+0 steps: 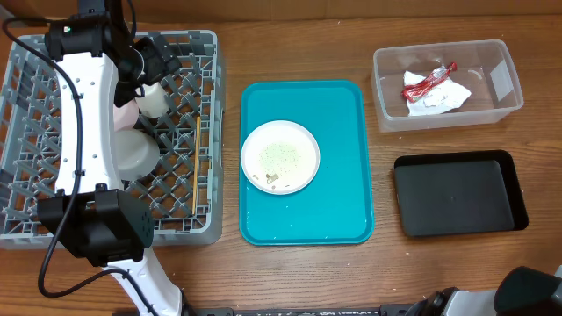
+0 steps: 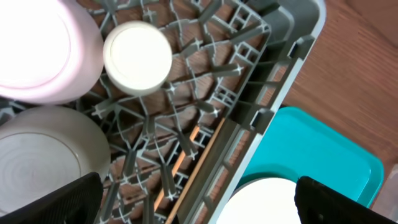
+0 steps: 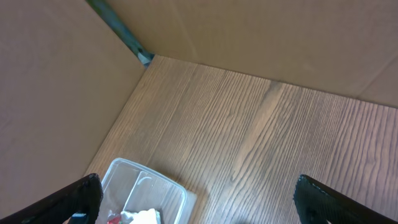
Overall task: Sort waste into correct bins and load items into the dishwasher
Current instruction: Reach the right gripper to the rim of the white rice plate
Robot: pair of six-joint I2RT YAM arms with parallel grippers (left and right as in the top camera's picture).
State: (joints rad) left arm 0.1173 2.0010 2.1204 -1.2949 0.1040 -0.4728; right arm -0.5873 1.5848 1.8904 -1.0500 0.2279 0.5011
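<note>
The grey dish rack stands at the left. In it lie a small white cup, a pinkish bowl, a pale bowl and wooden chopsticks. My left gripper hovers open and empty over the rack; its wrist view shows the cup and chopsticks. A white plate with pale crumbs sits on the teal tray. The clear tub holds the white napkin and red wrapper. My right gripper is open and empty outside the overhead view. No grey metal bowl shows.
The black tray lies at the right, below the tub. The left arm's white links cross the rack's left half. The right arm's base shows at the bottom right corner. A cardboard wall rises behind the table.
</note>
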